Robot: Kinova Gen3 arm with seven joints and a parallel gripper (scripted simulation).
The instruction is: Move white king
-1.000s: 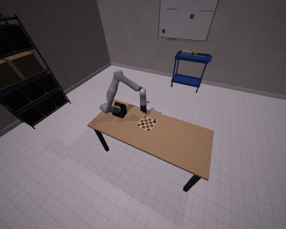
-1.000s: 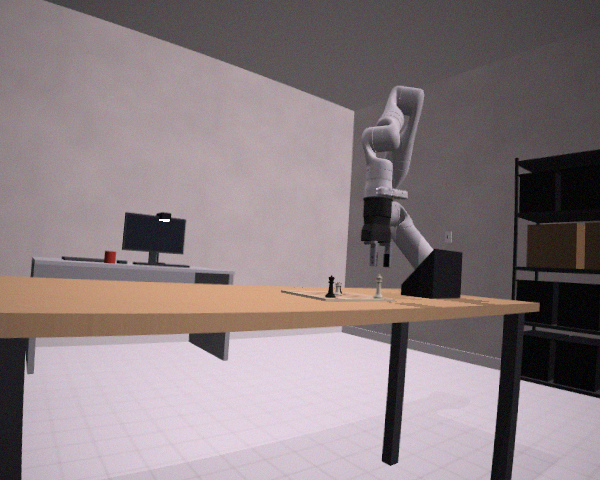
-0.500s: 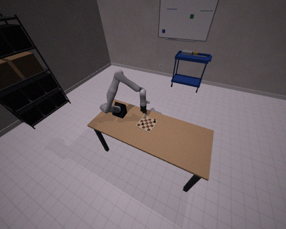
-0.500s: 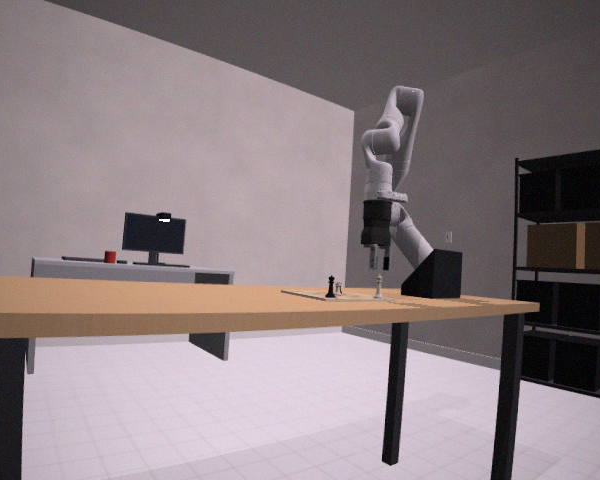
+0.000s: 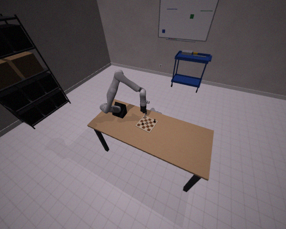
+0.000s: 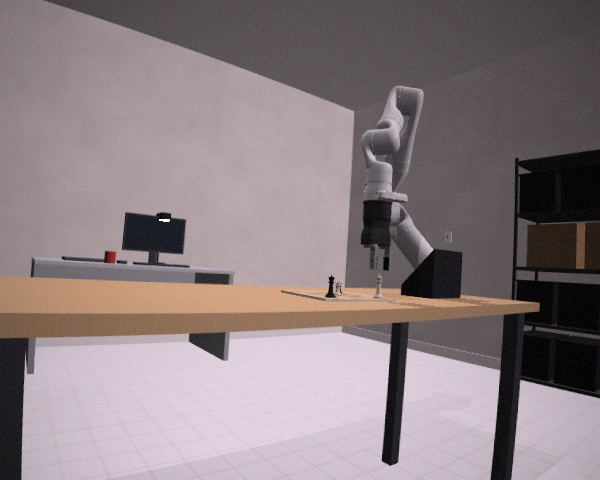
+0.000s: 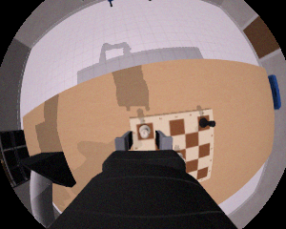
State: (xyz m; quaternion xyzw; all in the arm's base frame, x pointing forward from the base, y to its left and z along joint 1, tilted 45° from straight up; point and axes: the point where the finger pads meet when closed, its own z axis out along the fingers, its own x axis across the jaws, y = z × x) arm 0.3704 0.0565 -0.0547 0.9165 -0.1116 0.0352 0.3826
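Gripper [image 6: 378, 267] hangs above the white king [image 6: 378, 285], fingers apart and empty, not touching it; from my wrist view the king [image 7: 143, 132] sits between the two fingertips, on a corner square of the chessboard [image 7: 193, 147] by the board's edge. I see open squares stretching away toward the black piece [image 6: 331, 286] and a smaller white piece [image 6: 338, 288] near the board's middle. Farther out, bare table [image 5: 177, 145] runs to its edge.
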